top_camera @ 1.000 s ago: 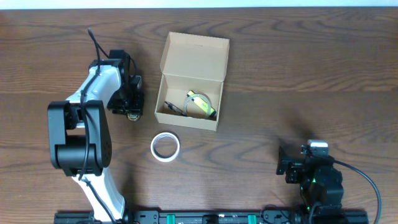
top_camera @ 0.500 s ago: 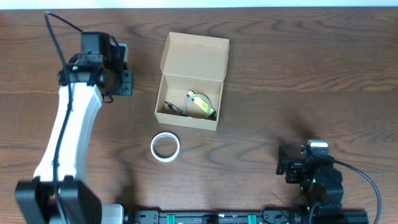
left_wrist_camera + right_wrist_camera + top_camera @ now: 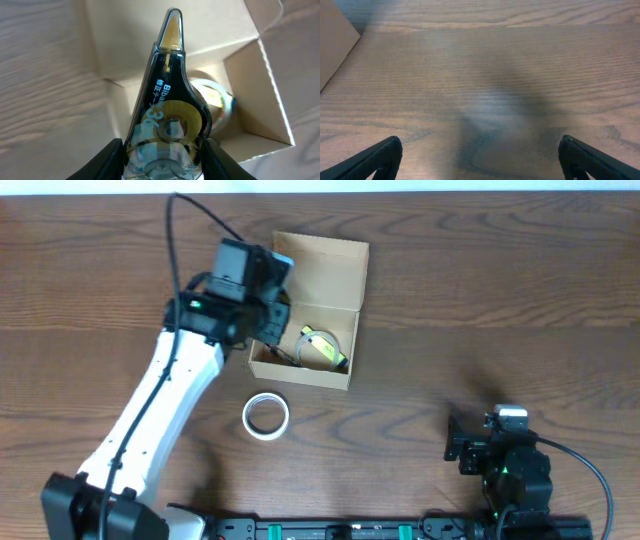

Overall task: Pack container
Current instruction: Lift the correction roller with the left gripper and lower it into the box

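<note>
Presently the left gripper [image 3: 162, 152] clamps a correction-tape dispenser [image 3: 167, 90] above the container [image 3: 318, 275].

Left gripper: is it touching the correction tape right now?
Touching. The left wrist view shows the left gripper with its fingers pressed against both sides of the correction tape, holding it over the open box.

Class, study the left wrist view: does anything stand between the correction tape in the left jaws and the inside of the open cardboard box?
Nothing visible does. The correction tape hangs over the container, whose lid is folded back. Another item already lies inside, off to the side.
</note>
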`<state>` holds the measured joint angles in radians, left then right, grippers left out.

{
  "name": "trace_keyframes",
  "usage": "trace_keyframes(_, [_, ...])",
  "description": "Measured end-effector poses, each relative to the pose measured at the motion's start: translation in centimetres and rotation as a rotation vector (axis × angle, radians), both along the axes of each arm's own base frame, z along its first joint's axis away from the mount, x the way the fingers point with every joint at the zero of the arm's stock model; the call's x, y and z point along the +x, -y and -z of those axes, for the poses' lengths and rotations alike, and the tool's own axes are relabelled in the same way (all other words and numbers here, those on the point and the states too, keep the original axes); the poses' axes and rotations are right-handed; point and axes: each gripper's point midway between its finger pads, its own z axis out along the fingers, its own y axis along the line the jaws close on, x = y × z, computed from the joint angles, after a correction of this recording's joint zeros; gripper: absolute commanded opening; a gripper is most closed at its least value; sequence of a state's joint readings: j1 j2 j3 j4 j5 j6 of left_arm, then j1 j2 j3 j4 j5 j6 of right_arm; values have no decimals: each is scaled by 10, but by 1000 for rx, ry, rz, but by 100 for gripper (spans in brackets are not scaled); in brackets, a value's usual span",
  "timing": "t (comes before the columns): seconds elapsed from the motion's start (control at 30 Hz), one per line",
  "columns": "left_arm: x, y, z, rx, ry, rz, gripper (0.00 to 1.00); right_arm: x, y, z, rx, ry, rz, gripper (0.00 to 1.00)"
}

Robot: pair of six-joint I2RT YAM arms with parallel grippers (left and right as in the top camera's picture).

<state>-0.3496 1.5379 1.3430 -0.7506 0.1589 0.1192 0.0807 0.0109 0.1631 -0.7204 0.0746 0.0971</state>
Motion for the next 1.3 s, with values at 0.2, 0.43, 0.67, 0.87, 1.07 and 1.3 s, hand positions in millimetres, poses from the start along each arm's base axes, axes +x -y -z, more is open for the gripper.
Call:
trace_keyframes(0.2, [-9,21,31,-9,-109,44,40,0,0,0,0,0,0,99])
trace_keyframes(0.43, [-23,29,76,30,-270,51,38,0,0,0,0,0,0,99])
trace_keyframes(0.67, [-24,29,95,47,-320,50,38,0,0,0,0,0,0,99])
trace_keyframes(0.87, [-25,29,114,62,-364,49,41,0,0,0,0,0,-1,99])
trace_keyframes(1.07, [-23,30,115,61,-360,46,55,0,0,0,0,0,0,99])
trace_keyframes(1.3, [-18,31,114,54,-337,43,58,0,0,0,0,0,0,99])
